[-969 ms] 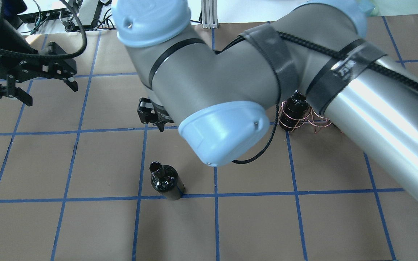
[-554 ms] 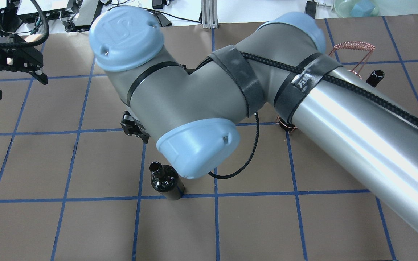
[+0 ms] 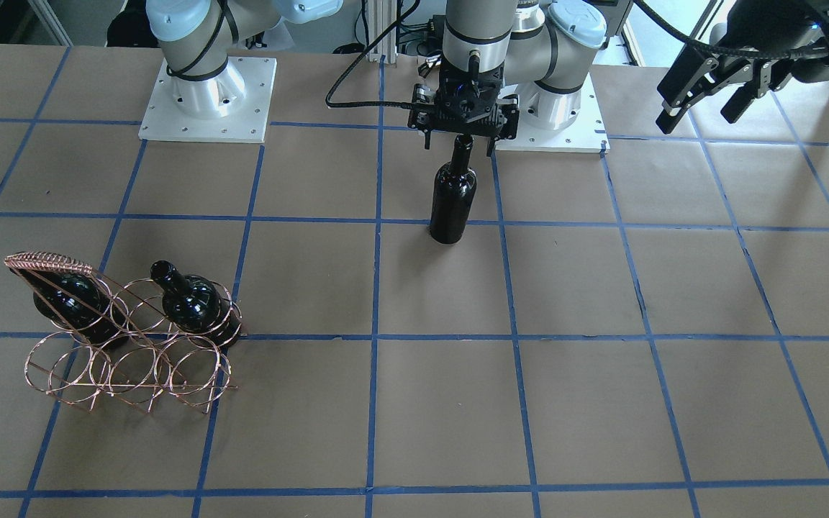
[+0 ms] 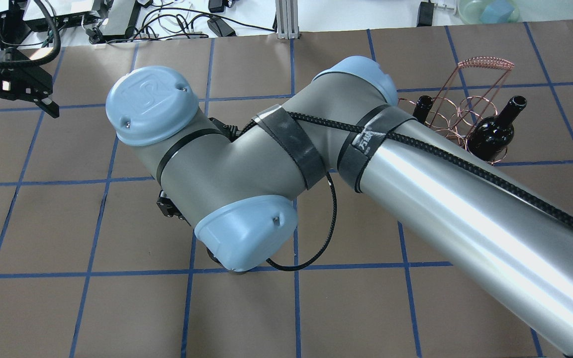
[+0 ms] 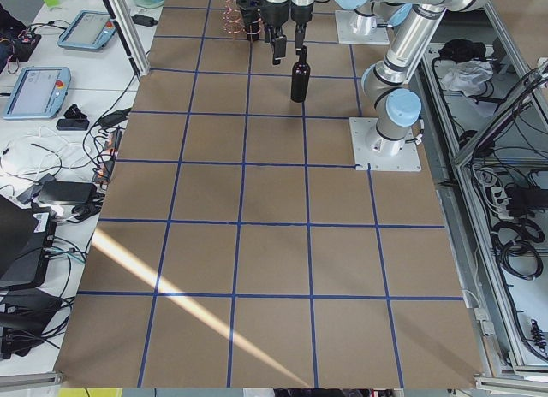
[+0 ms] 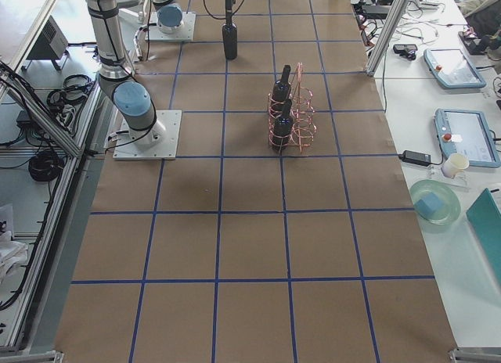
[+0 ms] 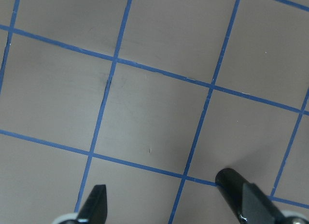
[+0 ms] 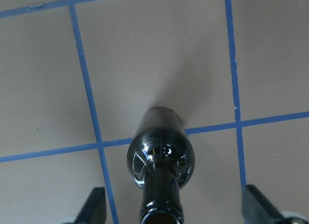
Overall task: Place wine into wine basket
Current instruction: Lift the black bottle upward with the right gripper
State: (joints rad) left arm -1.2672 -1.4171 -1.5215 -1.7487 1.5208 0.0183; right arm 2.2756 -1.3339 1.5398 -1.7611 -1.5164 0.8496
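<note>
A glossy black wine bottle [image 3: 452,198] stands upright on the brown table, apart from the basket. My right gripper [image 3: 458,144] is open above it, one finger on each side of the neck. The right wrist view shows the bottle [image 8: 161,156] between the spread fingers [image 8: 94,207]. My right arm hides this bottle in the overhead view. The copper wire wine basket [image 3: 127,360] stands far off to my right and holds two other bottles [image 3: 191,302]. It also shows in the overhead view [image 4: 465,117]. My left gripper [image 3: 699,119] is open and empty, high at my far left.
The two white arm base plates [image 3: 206,101] sit at the robot's edge of the table. Cables and a bowl [image 4: 488,10] with a blue block lie beyond the far edge. Blue tape lines [image 7: 104,103] cross the table under the left gripper.
My right arm has swung back toward the robot, uncovering the basket and now covering the standing bottle from above. My left gripper has drawn further left.
</note>
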